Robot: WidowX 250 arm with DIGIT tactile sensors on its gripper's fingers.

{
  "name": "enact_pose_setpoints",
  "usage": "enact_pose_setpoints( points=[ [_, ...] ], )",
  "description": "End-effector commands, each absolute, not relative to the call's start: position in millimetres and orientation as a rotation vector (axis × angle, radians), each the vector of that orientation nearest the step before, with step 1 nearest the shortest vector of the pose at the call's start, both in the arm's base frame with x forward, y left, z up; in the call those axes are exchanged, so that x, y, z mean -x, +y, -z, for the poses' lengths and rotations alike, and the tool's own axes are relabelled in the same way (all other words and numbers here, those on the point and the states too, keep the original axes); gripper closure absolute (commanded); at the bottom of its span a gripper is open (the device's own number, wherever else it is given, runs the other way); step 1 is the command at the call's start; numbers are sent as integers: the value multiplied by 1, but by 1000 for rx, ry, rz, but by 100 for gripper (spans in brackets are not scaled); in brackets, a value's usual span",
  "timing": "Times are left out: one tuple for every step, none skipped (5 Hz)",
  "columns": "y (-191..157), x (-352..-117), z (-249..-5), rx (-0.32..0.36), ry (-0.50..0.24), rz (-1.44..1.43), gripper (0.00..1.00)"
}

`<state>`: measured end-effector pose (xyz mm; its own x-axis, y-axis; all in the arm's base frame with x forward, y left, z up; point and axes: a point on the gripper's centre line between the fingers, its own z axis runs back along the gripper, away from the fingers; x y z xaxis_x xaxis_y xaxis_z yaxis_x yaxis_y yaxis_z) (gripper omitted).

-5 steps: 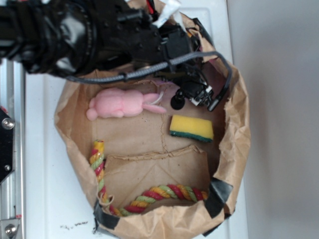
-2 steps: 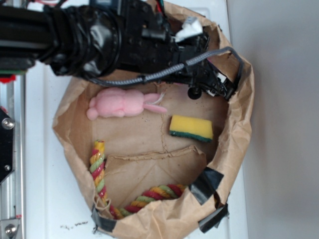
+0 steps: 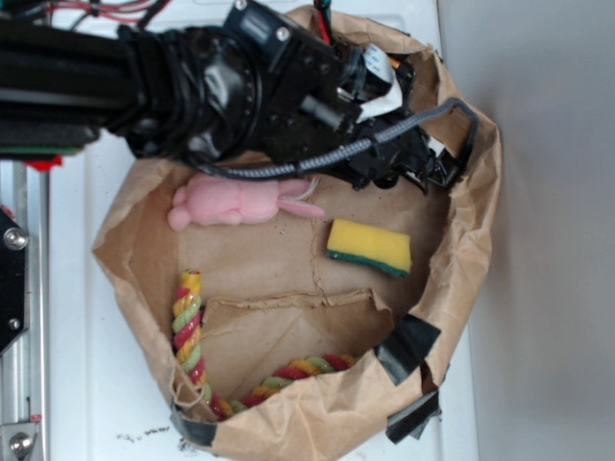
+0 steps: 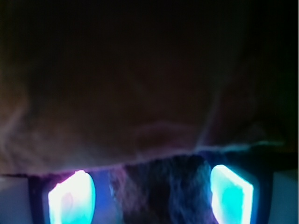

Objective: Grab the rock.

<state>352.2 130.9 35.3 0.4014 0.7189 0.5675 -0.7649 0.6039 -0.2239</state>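
Note:
In the wrist view a dark, rough lump, the rock (image 4: 163, 189), sits between my two glowing fingertips. The left fingertip (image 4: 71, 198) stands apart from it with a gap; the right fingertip (image 4: 232, 193) is close to its edge. My gripper (image 4: 152, 198) is open around the rock. In the exterior view the gripper (image 3: 415, 173) is low inside the brown paper bag (image 3: 461, 250), at its upper right corner close to the bag wall. The arm hides the rock there.
Inside the bag lie a pink plush bunny (image 3: 235, 202), a yellow and green sponge (image 3: 370, 247) and a striped rope (image 3: 188, 322). Black tape (image 3: 408, 348) patches the bag's lower right rim. A metal rail (image 3: 19, 317) runs along the left.
The arm has moved up and to the right, from beside the bunny's ears into the bag's upper right corner. The bag's right wall has bulged outward and its lower rim has shifted.

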Motion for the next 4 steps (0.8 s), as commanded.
enact_pose_setpoints(
  points=[
    [148,-354,-46,-47,-728,-950,100],
    [147,-350,-50,-36,-711,-920,100],
    [144,-339,-55,-22,-683,-825,100],
    [133,-314,-75,31,-590,-601,100]
  ],
)
